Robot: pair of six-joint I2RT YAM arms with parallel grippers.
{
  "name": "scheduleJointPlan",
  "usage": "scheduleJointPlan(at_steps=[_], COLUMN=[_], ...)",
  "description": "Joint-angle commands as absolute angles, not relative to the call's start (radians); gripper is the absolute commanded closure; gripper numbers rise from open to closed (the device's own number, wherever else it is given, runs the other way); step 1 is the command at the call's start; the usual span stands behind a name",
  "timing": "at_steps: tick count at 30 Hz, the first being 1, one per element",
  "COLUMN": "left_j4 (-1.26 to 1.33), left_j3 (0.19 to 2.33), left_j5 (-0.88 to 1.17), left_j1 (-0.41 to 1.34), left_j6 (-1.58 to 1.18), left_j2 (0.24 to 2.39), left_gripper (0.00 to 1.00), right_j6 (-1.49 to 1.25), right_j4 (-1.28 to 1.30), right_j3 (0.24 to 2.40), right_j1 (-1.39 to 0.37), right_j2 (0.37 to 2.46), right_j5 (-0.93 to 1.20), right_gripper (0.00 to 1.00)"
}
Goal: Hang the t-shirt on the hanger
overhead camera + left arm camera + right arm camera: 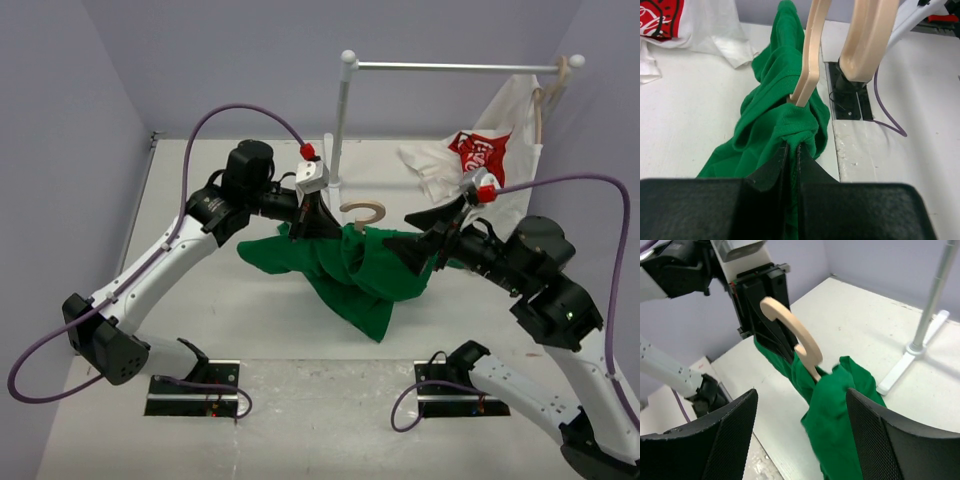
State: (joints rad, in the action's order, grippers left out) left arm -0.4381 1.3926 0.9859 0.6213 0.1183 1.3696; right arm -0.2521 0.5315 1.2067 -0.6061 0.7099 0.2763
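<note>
The green t-shirt hangs bunched in the middle, its lower end on the table. The pale wooden hanger's hook sticks up out of the collar; its body is hidden inside the cloth. My left gripper is shut on the cloth just left of the hook; the left wrist view shows its jaws pinching green cloth below the hanger's neck. My right gripper is open at the shirt's right side. In the right wrist view its fingers stand wide apart, with the t-shirt and hook ahead.
A white rack stands behind, with a pole and a top rod; its base shows in the right wrist view. A white red-logo shirt hangs on its own hanger at the rod's right end. Purple cables loop over both arms.
</note>
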Motion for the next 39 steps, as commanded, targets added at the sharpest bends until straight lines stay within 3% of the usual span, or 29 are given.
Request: scheduleJointPlan(at_steps=[1,4,6,9,13,14,15,16,19,21,22,26,28,35,39], left_j4=[-0.364,-0.355,-0.361,-0.383,-0.401,-0.402,-0.403,-0.405,-0.395,-0.365,-0.344,-0.242,-0.199,0.132,0.190], left_j3=[1.399,1.415,1.422,1.423,1.413,1.412,1.413,1.419,1.447,1.458,1.459,1.405,1.351,0.941,0.876], left_j5=[1.073,1.164,1.232,1.290,1.352,1.350,1.346,1.326,1.261,1.134,1.051,0.576,0.412,0.057,0.006], left_j1=[0.621,0.624,0.628,0.635,0.640,0.641,0.640,0.640,0.637,0.631,0.625,0.590,0.587,0.584,0.583], left_j6=[0.106,0.097,0.100,0.123,0.162,0.166,0.169,0.163,0.102,0.031,-0.011,-0.143,-0.167,-0.275,-0.255], left_j2=[1.368,1.395,1.415,1.434,1.437,1.435,1.433,1.433,1.436,1.429,1.419,1.297,1.217,0.871,0.867], left_gripper=[1.00,1.00,1.00,1.00,1.00,1.00,1.00,1.00,0.82,0.19,0.01,0.00,0.00,0.00,0.00], right_j6=[-0.104,-0.084,-0.066,-0.033,0.024,0.039,0.043,0.043,0.030,0.013,-0.008,-0.092,-0.101,-0.147,-0.168], right_j4=[0.635,0.563,0.561,0.552,0.528,0.526,0.526,0.526,0.509,0.491,0.485,0.484,0.485,0.617,0.678], right_j3=[1.311,1.307,1.318,1.336,1.348,1.349,1.350,1.350,1.324,1.304,1.296,1.288,1.284,1.397,1.472], right_j1=[-0.609,-0.609,-0.609,-0.609,-0.607,-0.607,-0.606,-0.607,-0.606,-0.605,-0.604,-0.603,-0.600,-0.597,-0.597], right_j2=[0.829,0.856,0.884,0.916,0.922,0.919,0.917,0.912,0.886,0.862,0.849,0.786,0.745,0.682,0.679], right_j5=[0.420,0.471,0.488,0.582,0.652,0.672,0.702,0.716,0.671,0.617,0.570,0.206,0.122,0.077,0.140], right_gripper=[0.25,0.26,0.33,0.54,0.72,0.82,0.98,1.00,1.00,1.00,1.00,1.00,1.00,1.00,1.00])
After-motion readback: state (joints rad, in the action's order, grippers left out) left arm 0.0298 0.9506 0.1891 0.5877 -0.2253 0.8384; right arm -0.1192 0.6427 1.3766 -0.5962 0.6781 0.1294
